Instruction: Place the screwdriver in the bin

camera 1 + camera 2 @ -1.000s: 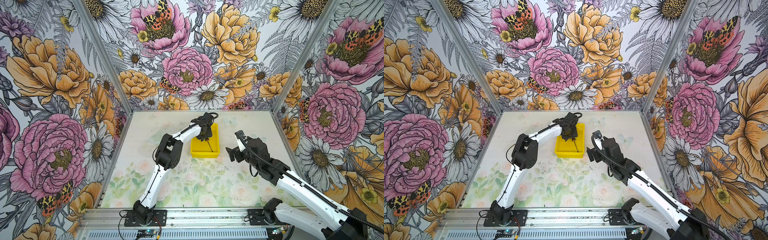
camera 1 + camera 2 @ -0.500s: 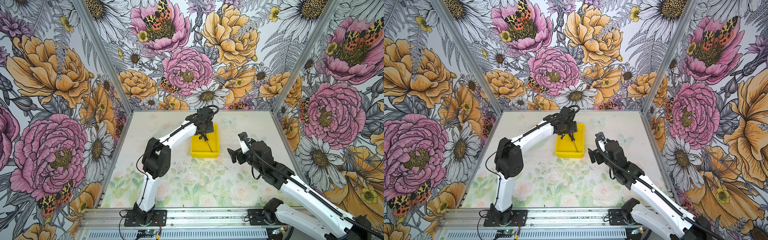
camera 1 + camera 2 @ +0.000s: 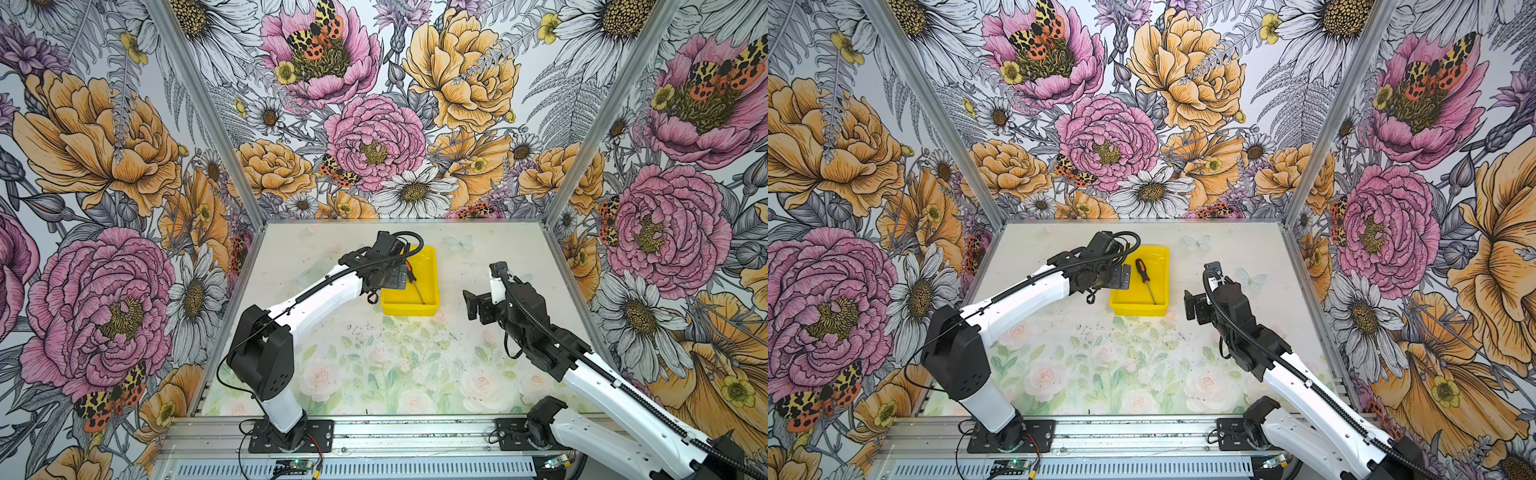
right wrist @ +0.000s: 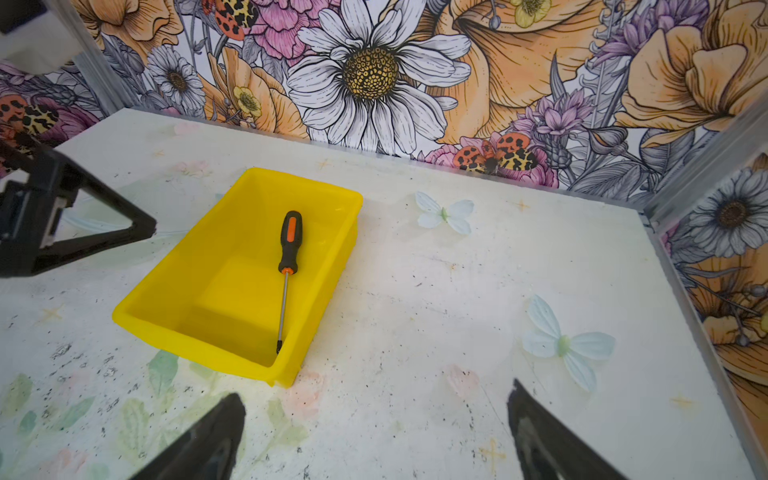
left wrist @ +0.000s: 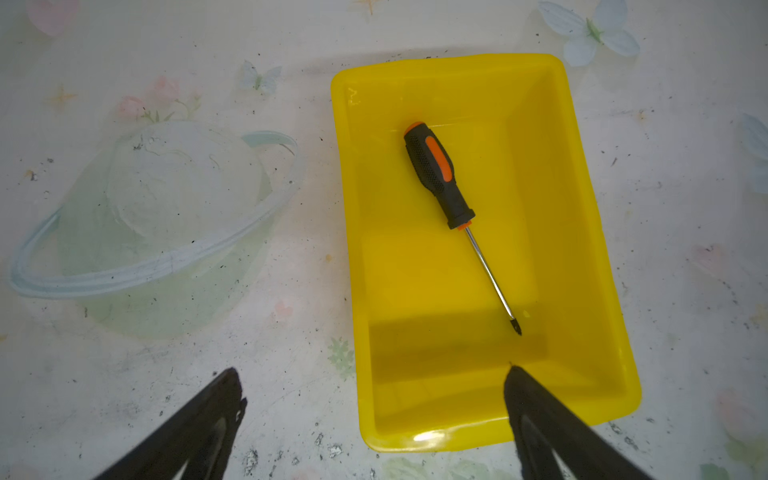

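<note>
Floral tabletop (image 5: pixel 166 374): screwdriver (image 5: pixel 440 178) in bin (image 5: pixel 582 249), handle (image 3: pixel 410 272) seemingly part-hidden in a top view; left fingers (image 5: pixel 199 428) spread, empty; right fingers (image 4: pixel 208 440) likewise.

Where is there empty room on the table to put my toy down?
Bare: the table's front, between the left arm and right arm, and the strip behind the bin. Crowded: the bin, holding the screwdriver, left gripper at its edge.

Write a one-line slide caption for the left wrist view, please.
The screwdriver lies diagonally inside the yellow bin; the open left end effector is near its rim, holding nothing.
</note>
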You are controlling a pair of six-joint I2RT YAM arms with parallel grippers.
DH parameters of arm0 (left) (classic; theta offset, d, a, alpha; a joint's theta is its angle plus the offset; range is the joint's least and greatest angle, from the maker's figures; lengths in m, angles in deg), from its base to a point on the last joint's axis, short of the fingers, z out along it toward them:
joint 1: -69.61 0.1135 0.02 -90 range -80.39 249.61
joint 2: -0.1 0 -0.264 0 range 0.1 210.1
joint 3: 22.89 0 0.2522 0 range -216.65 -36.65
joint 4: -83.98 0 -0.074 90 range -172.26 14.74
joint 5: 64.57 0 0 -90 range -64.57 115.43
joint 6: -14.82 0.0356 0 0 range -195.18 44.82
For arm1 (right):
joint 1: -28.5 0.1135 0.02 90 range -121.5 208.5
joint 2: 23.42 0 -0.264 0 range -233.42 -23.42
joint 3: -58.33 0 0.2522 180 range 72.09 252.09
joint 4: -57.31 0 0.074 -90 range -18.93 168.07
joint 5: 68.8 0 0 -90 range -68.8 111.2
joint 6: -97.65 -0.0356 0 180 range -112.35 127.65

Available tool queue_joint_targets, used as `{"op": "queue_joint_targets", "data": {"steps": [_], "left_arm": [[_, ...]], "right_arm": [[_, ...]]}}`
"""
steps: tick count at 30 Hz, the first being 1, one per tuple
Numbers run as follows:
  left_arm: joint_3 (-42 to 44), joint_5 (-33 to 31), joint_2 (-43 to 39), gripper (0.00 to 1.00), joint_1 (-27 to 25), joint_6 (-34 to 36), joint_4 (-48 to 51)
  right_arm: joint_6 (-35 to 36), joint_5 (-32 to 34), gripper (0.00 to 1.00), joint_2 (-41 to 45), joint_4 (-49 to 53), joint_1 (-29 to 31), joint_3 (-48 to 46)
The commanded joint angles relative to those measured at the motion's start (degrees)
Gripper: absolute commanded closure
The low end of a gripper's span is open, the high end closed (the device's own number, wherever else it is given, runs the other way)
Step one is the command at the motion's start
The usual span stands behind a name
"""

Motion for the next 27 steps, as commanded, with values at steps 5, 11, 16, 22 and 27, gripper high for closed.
{"op": "queue_joint_targets", "data": {"steps": [5,11,16,22,27], "left_arm": [[19.68,0.70,-17.59,0.01,5.77,3.90,-19.33],[34.38,2.02,-29.04,0.01,13.91,4.59,-28.82],[40.16,-0.50,-35.81,0.01,20.88,3.52,-29.26],[49.10,-3.65,-41.75,0.01,26.41,11.16,-37.48],[53.88,-1.34,-41.39,0.01,32.05,13.34,-41.38]], "right_arm": [[-9.21,11.92,0.00,-2.23,-0.67,-0.76,-0.47],[-15.29,24.97,0.01,2.87,-1.20,-1.91,-5.58],[-10.42,25.89,0.01,4.03,-4.58,-5.56,-9.98],[-3.77,20.21,0.01,1.15,-13.04,-13.30,-14.10],[0.38,16.41,0.00,-1.97,-20.20,-18.35,-16.77]]}}
